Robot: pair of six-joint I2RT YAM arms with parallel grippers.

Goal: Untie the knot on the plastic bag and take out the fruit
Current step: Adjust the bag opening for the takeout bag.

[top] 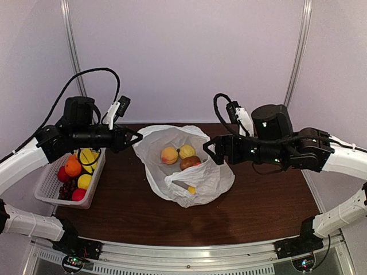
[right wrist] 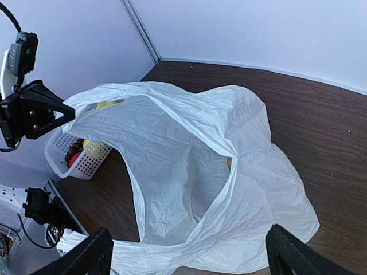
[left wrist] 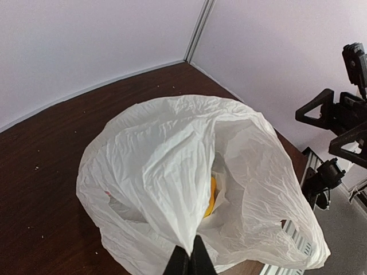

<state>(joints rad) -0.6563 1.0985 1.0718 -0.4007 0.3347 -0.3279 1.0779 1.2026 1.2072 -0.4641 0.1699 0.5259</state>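
At nine o'clock on the plastic bag (top: 212, 177), my left gripper (top: 139, 137) is pinching its rim; at three o'clock my right gripper (top: 208, 150) is gaping.

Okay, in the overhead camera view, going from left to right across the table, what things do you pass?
white basket → left gripper → peach → lemon → right gripper
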